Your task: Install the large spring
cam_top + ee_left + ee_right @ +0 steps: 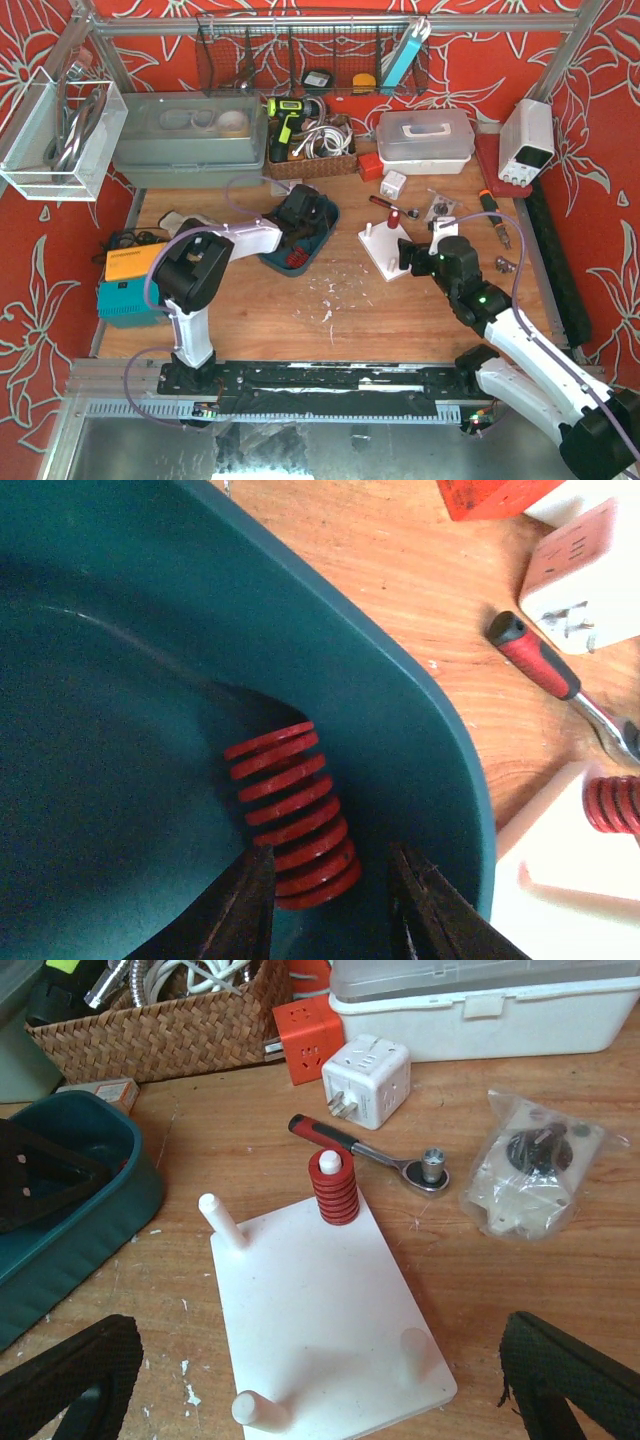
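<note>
A large red coil spring [290,810] lies in a teal tray [120,710], against its right wall. My left gripper [330,865] is partly closed with a finger on each side of the spring's near end; the left finger [245,900] is close against the coils and the right one stands apart. From above, this gripper [298,222] hangs over the tray [322,232]. The white peg board [320,1310] has four pegs, and a smaller red spring [335,1192] sits on the far one. My right gripper [320,1360] is wide open and empty, just short of the board.
A red-handled ratchet [370,1150], a white plug cube [367,1078], an orange cube [308,1025] and a bag of parts [530,1170] lie behind the board. A wicker basket [150,1020] and a white box [480,1000] stand at the back.
</note>
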`<state>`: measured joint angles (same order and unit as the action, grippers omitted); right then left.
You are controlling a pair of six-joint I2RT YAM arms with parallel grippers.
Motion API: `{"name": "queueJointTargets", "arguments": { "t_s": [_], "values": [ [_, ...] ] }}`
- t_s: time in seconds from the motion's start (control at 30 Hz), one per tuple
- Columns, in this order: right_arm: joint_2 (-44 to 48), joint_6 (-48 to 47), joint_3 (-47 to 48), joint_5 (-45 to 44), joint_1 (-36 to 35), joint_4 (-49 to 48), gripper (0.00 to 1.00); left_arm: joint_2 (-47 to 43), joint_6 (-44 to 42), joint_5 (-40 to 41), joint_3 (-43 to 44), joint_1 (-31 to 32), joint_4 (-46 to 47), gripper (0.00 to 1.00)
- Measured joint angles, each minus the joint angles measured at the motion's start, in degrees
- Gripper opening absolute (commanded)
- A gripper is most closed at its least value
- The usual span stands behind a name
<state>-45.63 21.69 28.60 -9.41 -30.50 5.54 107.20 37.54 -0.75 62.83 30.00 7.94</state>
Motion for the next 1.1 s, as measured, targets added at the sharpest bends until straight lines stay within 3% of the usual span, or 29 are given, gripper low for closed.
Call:
{"name": "queueJointTargets", "arguments": {
  "t_s": [0.43, 0.9, 1.1],
  "values": [
    [1.88, -0.02, -1.31, -1.01, 0.0, -0.26, 0.98, 5.88, -0.92, 2.03, 4.94, -0.11, -3.23, 0.42],
    [1.79, -0.02, -1.73, -1.01, -0.02, -0.52, 0.97, 4.92, -4.74, 9.05, 5.75, 0.04, -7.06, 0.42],
    [1.79, -0.07, -1.73, -1.01, -0.13, -0.63, 0.97, 4.5, -5.49, 10.75, 5.75, 0.0, -8.63, 0.52]
  ]
}}
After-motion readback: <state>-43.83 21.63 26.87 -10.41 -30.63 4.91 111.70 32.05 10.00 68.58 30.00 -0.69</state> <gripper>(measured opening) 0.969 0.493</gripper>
